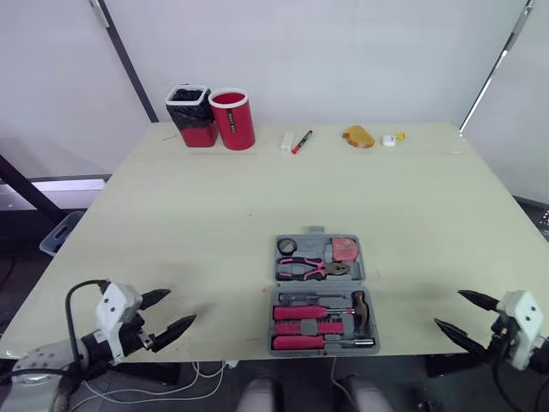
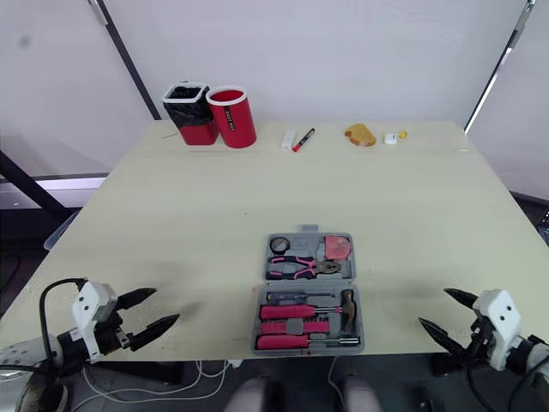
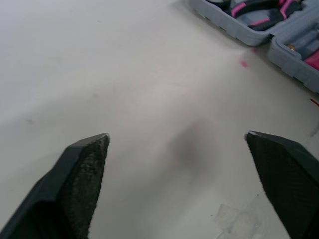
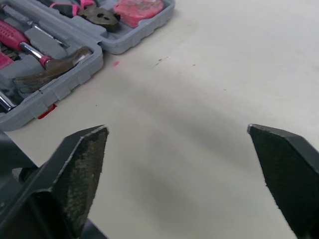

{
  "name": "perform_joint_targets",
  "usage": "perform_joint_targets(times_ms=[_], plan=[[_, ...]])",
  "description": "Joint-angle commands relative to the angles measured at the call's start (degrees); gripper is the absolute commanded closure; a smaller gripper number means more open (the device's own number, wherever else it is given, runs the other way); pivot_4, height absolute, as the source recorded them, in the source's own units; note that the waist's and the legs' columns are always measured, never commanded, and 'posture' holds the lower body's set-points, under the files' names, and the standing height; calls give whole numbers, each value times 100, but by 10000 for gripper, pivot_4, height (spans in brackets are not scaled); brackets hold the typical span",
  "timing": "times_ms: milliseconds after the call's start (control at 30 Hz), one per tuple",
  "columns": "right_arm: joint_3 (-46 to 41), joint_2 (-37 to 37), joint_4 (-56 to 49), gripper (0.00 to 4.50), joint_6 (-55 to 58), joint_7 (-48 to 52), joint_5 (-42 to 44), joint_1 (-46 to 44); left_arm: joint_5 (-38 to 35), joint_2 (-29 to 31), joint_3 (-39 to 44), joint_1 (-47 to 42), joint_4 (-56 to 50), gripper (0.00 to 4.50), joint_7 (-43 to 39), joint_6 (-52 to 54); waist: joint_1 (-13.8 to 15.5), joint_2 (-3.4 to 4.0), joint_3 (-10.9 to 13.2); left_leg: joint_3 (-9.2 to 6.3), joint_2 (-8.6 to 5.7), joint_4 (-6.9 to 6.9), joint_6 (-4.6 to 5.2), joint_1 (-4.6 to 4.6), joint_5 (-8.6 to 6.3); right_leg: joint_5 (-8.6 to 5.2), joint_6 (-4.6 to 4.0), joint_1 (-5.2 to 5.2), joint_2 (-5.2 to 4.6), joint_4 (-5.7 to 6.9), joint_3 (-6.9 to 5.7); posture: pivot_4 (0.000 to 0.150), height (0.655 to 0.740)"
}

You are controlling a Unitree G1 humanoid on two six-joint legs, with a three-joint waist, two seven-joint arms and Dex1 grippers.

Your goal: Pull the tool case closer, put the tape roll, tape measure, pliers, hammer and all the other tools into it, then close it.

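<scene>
Both spread wide, left gripper and right gripper flank the open tool case.

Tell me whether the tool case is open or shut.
Open. The tool case lies spread flat, its pliers, hammer and tape measure showing inside.

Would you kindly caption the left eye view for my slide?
Open tool case, tools packed, lies between open left gripper and open right gripper.

Pale rectangular table before a plain white wall; dark slanted poles lean near both far corners, with dark floor beside the left edge.
</scene>
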Motion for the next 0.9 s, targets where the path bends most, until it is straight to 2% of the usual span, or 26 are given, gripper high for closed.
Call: perform_joint_targets(times_ms=[33, 233, 367, 400, 567, 900], plan=[[-108, -42, -231, 55, 53, -5, 122, 68, -86, 77, 94, 51, -249, 306, -17, -6, -1, 0, 0, 1, 0, 0, 0, 0, 0, 0, 0, 0, 0, -1, 0, 1500, 7400], [284, -71, -489, 55, 675, -265, 169, -452, -79, 170, -529, -364, -740, 306, -235, 124, 0, -1, 1, 4, 0, 2, 0, 1, 0, 0, 1, 0, 0, 0, 2, 1500, 7400], [587, 23, -757, 55, 1224, -543, 345, -1141, -28, 197, -1005, -760, -987, 306, -369, 201, -3, -2, 1, 4, -3, 2, 0, 0, 0, 1, -1, -1, 4, 1, 3, 1500, 7400], [717, -31, -666, 55, 1484, -597, 352, -1475, 15, 219, -1256, -909, -1114, 306, -463, 242, -3, -2, 1, 4, -7, -2, 0, -1, 0, 13, -20, 0, 10, 0, 4, 1500, 7400], [1400, -260, -13, 55, 2810, -363, 520, -2897, 384, 147, -2392, -1685, -1319, 306, -697, 281, -5, 1, 29, 14, -28, 9, 2, -1, 2, 22, -13, -1, 11, 2, 20, 1500, 7400], [2430, 51, 1539, 55, 3903, 53, 370, -4798, 935, -200, -3787, -2590, -947, 306, -979, 147, -11, 1, 31, 22, -32, 1, 3, -15, 1, 32, 5, -3, 16, 0, 3, 1500, 7400]])
